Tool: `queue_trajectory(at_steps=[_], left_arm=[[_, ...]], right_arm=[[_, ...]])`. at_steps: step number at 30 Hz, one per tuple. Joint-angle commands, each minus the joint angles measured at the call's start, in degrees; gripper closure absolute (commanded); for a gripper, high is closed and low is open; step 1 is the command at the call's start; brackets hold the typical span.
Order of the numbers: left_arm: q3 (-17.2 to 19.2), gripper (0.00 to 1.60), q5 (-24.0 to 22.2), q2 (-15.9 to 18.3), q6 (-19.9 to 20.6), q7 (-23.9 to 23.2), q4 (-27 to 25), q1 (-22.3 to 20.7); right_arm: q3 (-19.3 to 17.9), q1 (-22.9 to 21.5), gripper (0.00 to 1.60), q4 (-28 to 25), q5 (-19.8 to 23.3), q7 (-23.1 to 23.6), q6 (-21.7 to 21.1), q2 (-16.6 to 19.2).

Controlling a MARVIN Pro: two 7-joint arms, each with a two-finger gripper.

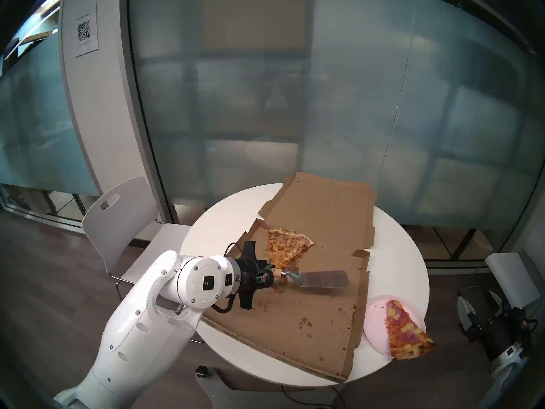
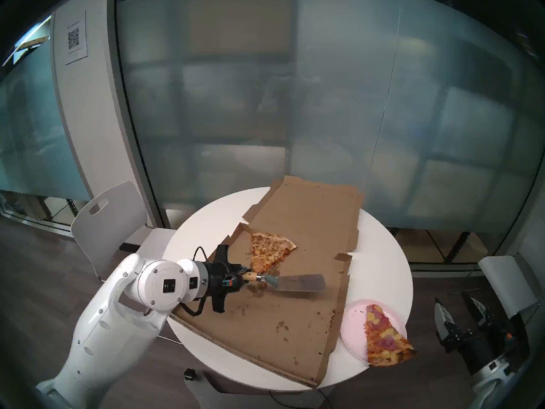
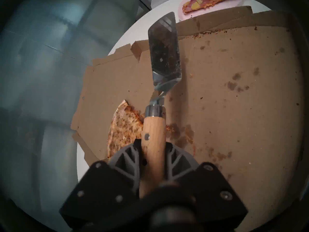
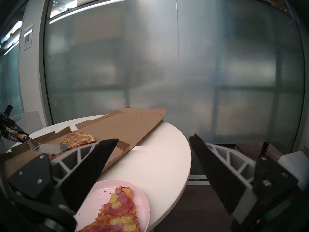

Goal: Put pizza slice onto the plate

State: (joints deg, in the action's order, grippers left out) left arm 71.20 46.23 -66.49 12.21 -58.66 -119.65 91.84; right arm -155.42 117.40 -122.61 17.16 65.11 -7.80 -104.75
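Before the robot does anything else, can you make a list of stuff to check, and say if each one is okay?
1. Pizza slice on the plate: ok, though its crust end sticks out past the rim.
2. Plate on the table: not ok, it juts over the edge.
3. Spatula blade bare: ok, only crumbs on it.
4. Left gripper shut on the spatula handle: ok.
5. Right gripper open and holding nothing: ok.
6. Plain cheese slice in the pizza box: ok.
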Motion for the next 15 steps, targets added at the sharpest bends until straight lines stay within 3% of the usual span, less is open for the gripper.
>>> queue_trajectory(at_steps=[1, 15], left_arm=[[2.7, 1.6, -1.7, 0.5, -0.7, 1.8, -1.5, 2.4], [6.9, 1.6, -4.1, 0.9, -1.3, 4.8, -1.9, 7.8]], right_arm=[[1.6, -0.5, 0.0, -1.9, -0.3, 0.0, -0.3, 0.6], [9.3, -2.4, 0.0, -3.6, -3.8, -0.1, -1.6, 2.5]])
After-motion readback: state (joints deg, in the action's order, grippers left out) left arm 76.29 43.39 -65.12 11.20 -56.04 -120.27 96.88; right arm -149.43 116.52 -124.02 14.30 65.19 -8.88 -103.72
